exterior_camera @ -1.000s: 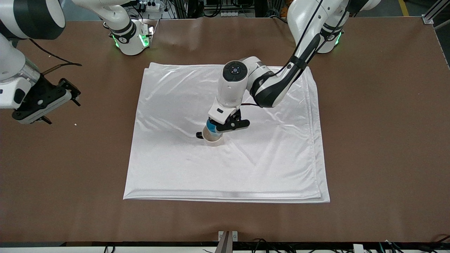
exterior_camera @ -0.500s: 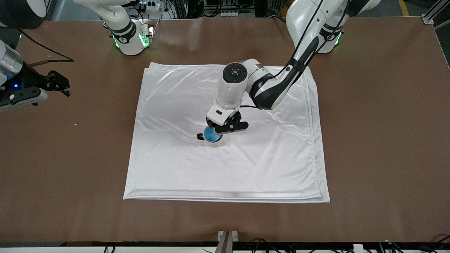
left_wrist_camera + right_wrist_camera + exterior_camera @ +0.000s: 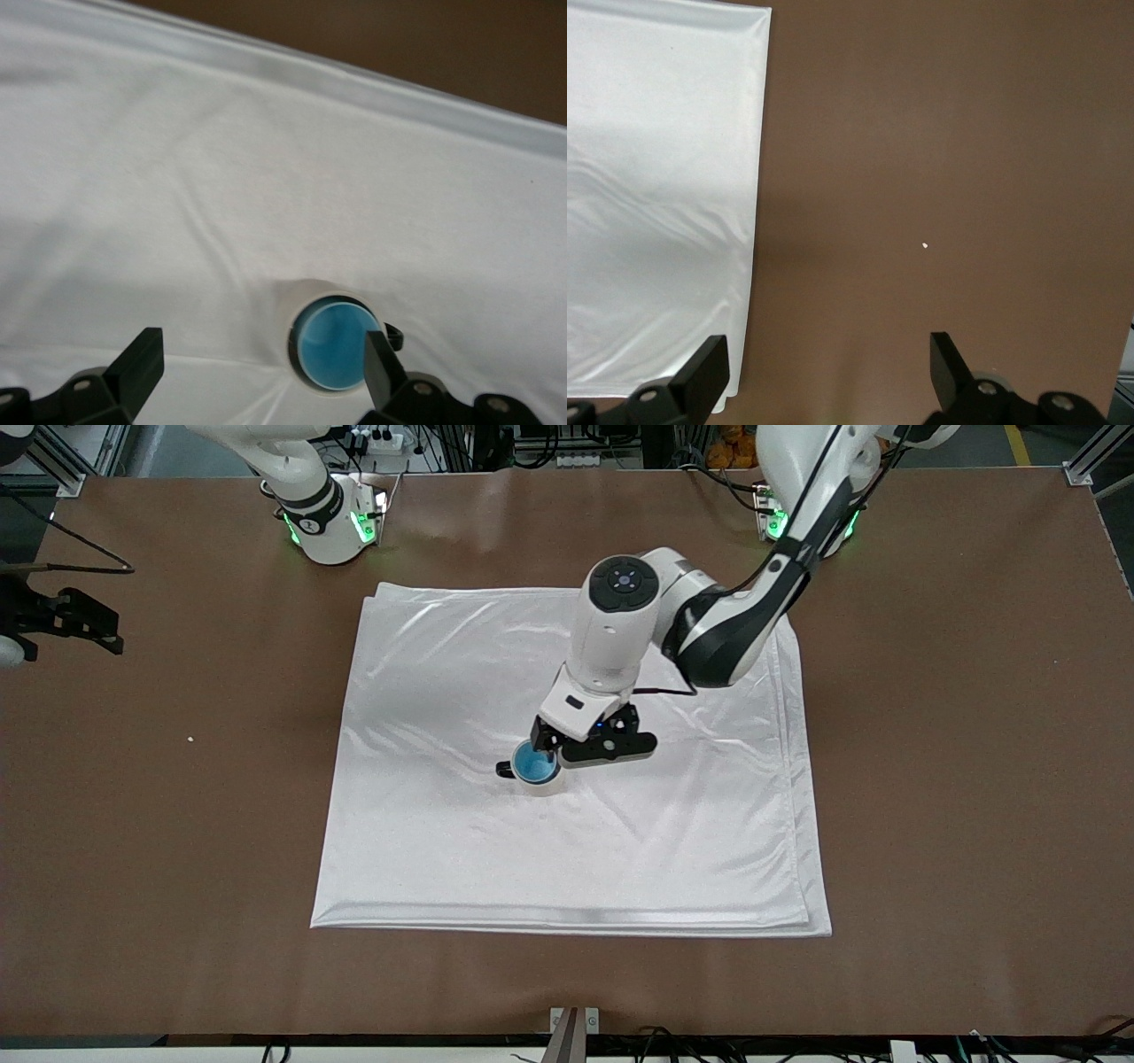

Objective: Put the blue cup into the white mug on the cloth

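The blue cup [image 3: 534, 763] stands upright inside the white mug [image 3: 542, 785], which rests near the middle of the cloth [image 3: 567, 850] with its black handle [image 3: 504, 771] pointing toward the right arm's end. My left gripper [image 3: 580, 746] hangs open and empty just above the mug, a little toward the left arm's end. In the left wrist view the blue cup [image 3: 332, 354] sits in the mug [image 3: 297, 305], close to one finger of the open left gripper [image 3: 261, 354]. My right gripper [image 3: 75, 615] waits open over bare table at the right arm's end.
The brown table [image 3: 957, 779] surrounds the cloth on all sides. A small white crumb [image 3: 190, 739] lies on the table between the cloth and the right gripper; it also shows in the right wrist view [image 3: 924, 245], beside the cloth's edge [image 3: 656, 177].
The left gripper lowered the blue cup into the mug, let it go, then rose and shifted slightly toward the left arm's end. The right arm pulled back toward the table's edge.
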Controlling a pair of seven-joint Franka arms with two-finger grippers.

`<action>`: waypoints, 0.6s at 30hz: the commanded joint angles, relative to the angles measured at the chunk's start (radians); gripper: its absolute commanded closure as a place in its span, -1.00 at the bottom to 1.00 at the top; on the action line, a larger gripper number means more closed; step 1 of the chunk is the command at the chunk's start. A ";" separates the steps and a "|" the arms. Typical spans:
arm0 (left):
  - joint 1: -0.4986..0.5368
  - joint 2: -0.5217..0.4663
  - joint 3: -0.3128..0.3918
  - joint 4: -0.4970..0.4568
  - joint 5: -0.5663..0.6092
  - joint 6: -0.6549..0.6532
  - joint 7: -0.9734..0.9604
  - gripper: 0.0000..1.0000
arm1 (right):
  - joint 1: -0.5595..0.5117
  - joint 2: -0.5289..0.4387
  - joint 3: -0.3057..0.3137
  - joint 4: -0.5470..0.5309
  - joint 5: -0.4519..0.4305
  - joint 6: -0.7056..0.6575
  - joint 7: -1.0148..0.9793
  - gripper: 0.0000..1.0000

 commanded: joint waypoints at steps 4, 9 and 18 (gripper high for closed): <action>0.117 -0.158 -0.005 -0.028 0.015 -0.173 0.204 -1.00 | -0.077 -0.001 0.008 0.027 0.089 0.006 0.076 -1.00; 0.161 -0.213 -0.008 -0.028 0.012 -0.233 0.258 -1.00 | -0.074 -0.001 0.010 0.036 0.055 0.016 0.068 -1.00; 0.274 -0.305 -0.008 -0.028 -0.077 -0.351 0.385 -1.00 | -0.069 0.008 0.014 0.036 -0.003 0.006 0.066 -1.00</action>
